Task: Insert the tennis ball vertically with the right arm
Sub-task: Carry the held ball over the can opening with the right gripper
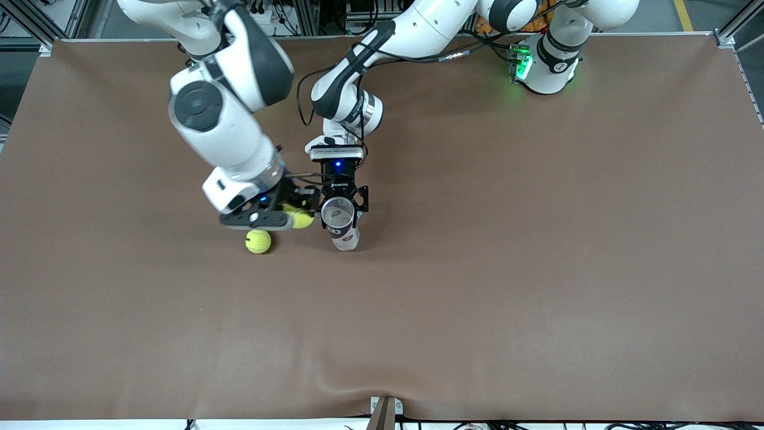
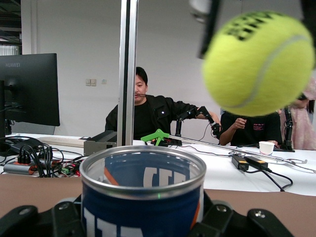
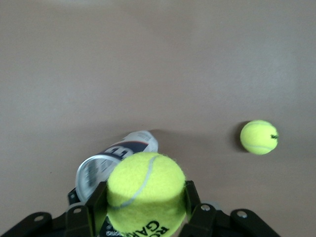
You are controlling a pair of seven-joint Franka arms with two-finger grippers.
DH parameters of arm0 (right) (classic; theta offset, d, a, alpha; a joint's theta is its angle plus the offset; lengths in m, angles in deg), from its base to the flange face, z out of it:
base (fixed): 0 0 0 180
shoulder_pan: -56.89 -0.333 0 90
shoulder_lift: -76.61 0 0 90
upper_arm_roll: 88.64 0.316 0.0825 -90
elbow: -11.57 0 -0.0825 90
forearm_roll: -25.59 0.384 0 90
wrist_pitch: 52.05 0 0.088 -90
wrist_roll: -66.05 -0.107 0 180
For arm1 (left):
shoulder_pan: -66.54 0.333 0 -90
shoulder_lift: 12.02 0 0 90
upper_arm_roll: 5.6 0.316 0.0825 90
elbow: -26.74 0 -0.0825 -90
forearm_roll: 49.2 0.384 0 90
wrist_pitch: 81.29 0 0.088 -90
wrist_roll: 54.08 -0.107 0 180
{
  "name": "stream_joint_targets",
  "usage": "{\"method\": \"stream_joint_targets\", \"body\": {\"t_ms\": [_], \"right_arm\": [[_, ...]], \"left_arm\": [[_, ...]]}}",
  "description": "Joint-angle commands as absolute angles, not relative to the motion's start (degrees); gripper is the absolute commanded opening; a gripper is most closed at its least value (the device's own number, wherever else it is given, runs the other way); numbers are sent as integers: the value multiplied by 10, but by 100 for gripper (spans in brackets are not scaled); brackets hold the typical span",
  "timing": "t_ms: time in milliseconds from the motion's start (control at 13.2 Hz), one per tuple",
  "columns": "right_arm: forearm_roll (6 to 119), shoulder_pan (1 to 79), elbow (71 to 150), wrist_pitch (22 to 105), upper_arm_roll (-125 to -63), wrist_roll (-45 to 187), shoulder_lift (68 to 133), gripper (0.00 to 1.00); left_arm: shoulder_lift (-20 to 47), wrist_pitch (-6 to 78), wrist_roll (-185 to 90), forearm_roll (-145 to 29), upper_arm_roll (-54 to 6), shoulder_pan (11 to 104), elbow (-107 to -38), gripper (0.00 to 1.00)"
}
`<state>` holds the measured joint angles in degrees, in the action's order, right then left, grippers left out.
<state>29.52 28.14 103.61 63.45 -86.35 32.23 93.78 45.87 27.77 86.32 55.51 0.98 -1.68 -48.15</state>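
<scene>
Ball (image 3: 143, 190) clamped in right pincer (image 3: 143, 207), beside can (image 1: 340, 222) mouth.

Open can (image 1: 340, 222) mouth unobstructed from above. Left claw (image 1: 341, 206) clamped round can, blocking its sides. Right claw (image 1: 285, 216) with gripped ball (image 1: 298, 216) crowding just beside can, toward right arm's end. Loose ball (image 1: 258, 241) on tabletop (image 1: 537, 269) under right claw, near can. Wide bare tabletop nearer front camera than can, and toward left arm's end.
</scene>
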Motion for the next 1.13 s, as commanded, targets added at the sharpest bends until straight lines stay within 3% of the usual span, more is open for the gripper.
{"method": "stream_joint_targets", "body": {"t_ms": [0,529,1058], "right_arm": [[275,254,1032,643,-870,278,936,10],[243,234,1032,700,-870,258,973,9],[245,232,1029,706,-870,259,986,8]], "left_arm": [[463,269,874,557,11,-18,-479,74],[467,273,873,557,5,-18,-479,74],[470,273,874,557,5,-18,-480,74]]}}
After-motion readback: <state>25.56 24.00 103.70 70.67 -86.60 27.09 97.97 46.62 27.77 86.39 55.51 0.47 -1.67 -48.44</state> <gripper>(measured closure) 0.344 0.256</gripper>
